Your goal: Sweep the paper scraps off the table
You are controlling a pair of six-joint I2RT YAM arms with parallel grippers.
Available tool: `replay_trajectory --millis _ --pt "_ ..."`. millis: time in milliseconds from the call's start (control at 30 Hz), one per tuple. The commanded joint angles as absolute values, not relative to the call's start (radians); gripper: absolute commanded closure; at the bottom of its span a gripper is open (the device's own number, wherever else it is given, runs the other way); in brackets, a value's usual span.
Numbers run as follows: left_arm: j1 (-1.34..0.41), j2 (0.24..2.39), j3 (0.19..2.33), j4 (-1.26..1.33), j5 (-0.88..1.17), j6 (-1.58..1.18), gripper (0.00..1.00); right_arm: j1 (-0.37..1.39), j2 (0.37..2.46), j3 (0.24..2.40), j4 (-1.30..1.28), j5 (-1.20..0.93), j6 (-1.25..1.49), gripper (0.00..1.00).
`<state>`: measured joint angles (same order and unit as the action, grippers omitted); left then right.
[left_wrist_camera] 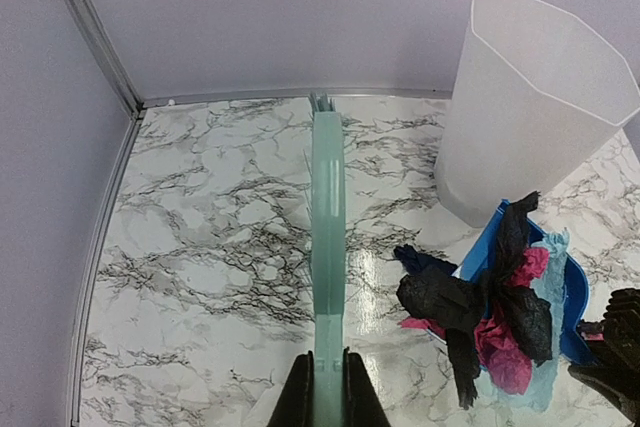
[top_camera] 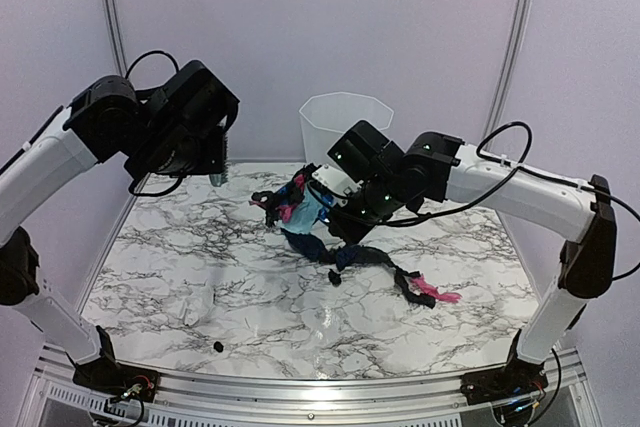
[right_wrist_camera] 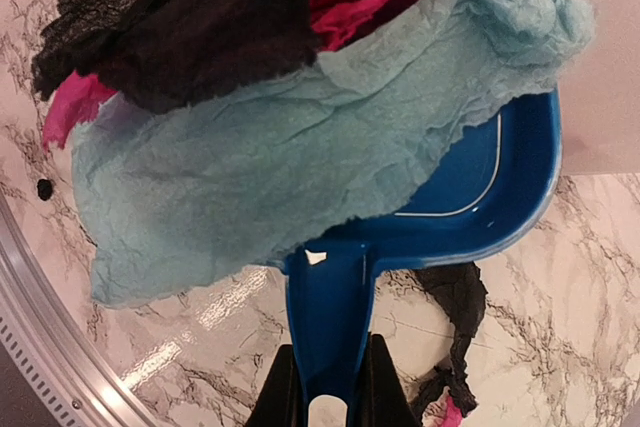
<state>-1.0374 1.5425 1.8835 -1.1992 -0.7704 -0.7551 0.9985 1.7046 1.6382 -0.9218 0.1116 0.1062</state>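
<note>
Right fingers clamped dustpan handle, left fingers clamped brush; overhanging paper scraps could slide off onto table if it tilted.

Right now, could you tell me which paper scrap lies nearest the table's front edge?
The tiny black scrap, alone at front-left; the others lie farther back, around the dustpan.

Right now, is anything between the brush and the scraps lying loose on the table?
Yes. The blue dustpan, heaped with scraps and held in the jaws of the right gripper, sits between the brush in the left gripper and the loose paper scraps on the table. The brush would probably have to go round it.
</note>
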Motion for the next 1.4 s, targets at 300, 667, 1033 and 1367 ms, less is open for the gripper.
replay_trajectory --millis 300,667,1033,1367 --pt "-1.006 1.426 1.730 -1.235 -0.822 -0.838 1.00 0.977 1.756 1.780 -0.949 0.108 0.115 1.00" --pt "-0.977 1.303 1.554 -1.238 -0.806 -0.925 1.00 0.970 1.798 1.895 -0.986 0.110 0.115 1.00" --pt "-0.976 1.239 1.451 -1.237 -0.765 -0.977 1.00 0.957 1.867 2.059 -1.034 0.107 0.112 1.00" --pt "-0.977 1.224 1.413 -1.236 -0.714 -0.991 1.00 0.912 1.942 2.220 -1.061 0.068 0.109 1.00"
